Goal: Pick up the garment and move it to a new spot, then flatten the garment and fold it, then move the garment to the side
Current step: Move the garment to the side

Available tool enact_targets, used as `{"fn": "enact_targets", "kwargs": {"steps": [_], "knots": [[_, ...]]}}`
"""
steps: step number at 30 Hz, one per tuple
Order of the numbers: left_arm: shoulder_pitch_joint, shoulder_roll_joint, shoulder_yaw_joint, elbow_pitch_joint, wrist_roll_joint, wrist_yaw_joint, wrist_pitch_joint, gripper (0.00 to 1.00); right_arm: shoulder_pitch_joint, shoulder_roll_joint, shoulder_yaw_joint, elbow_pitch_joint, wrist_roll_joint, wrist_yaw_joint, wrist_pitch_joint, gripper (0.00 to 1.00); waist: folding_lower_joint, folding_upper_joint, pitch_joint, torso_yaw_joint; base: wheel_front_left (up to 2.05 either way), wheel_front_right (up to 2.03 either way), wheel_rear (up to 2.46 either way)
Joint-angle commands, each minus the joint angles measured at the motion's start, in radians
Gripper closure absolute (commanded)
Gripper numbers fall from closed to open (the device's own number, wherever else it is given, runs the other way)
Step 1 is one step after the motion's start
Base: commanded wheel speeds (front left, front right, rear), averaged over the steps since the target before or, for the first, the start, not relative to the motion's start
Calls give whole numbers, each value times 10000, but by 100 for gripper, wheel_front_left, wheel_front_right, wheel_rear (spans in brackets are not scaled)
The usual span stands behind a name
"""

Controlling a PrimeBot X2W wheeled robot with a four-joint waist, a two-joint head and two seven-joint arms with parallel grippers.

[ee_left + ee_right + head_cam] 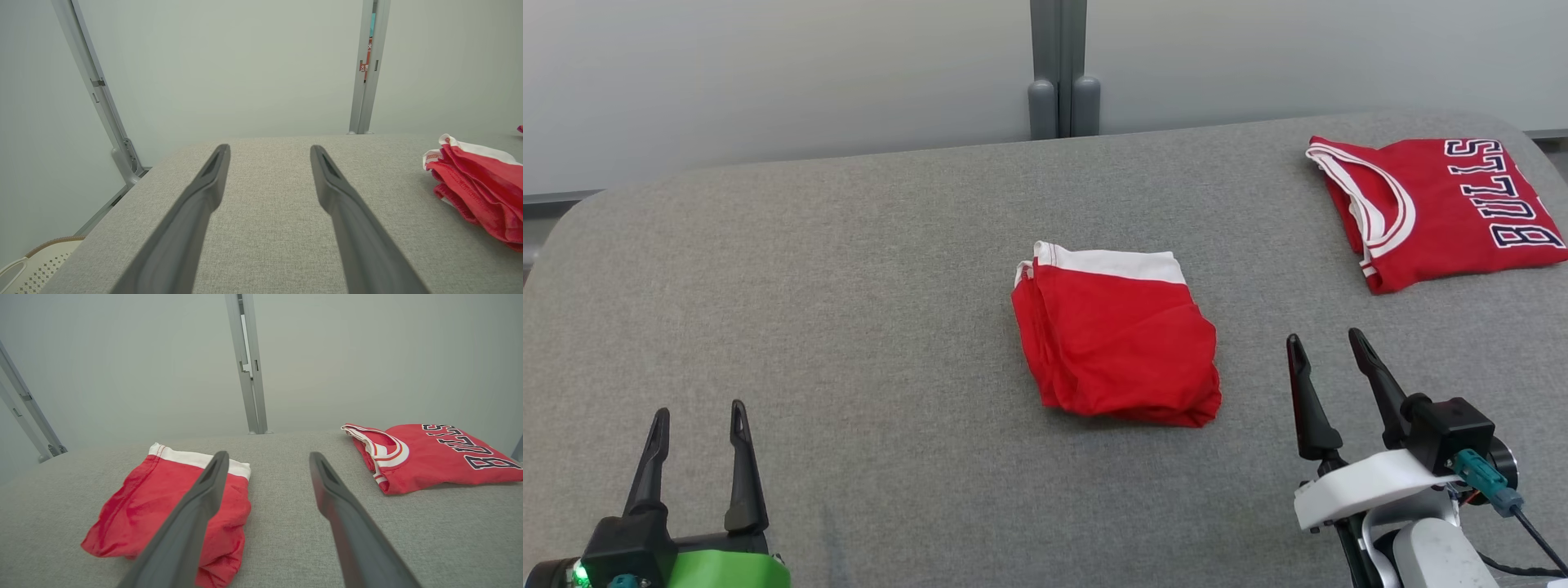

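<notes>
Nearest, at 7 o'clock: left gripper [699, 408], jaws wide apart, holding nothing; its body cut off by frame edge. At 5 o'clock: right gripper [1325, 336], also spread wide, empty, over grey table [849, 286]. Centre: folded red garment [1115, 335], white band on far edge, inner layers hidden. Far, at 2 o'clock: folded red jersey [1437, 208], corner cut off by frame.

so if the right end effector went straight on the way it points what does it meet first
Looks free: the right end effector points into the bare table gap between the shorts and the jersey, likely touching neither, though depth is unclear.
</notes>
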Motion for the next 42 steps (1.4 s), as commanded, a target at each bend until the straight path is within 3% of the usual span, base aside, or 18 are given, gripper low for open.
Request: {"fn": "enact_targets", "kwargs": {"steps": [1, 11, 20, 31, 42], "knots": [[41, 60, 36, 15, 57, -19, -27, 0, 14, 1, 5, 40, -75, -2, -23, 0, 0, 0, 0, 3, 0, 0, 0], [46, 60, 109, 45, 25, -27, -27, 0, -54, 18, 194, 358, 109, -2, -20, 0, 0, 0, -15, 21, 0, 0, 0], [-240, 42, 78, -7, -49, -14, -27, 0, -1676, -407, 1108, 1112, 186, -3, 376, 0, 0, 0, 298, 122, 0, 0, 0], [-773, 27, -88, 8, -95, -82, -27, 0, -4269, -482, 1699, 3644, 224, -3, 699, 0, 0, 0, 1089, 549, 0, 0, 0], [-1113, 13, -189, 113, -136, -110, -27, 0, -5096, -280, 1857, 6377, 661, -3, 374, 0, 0, 0, 1622, 735, 0, 0, 0]]}}
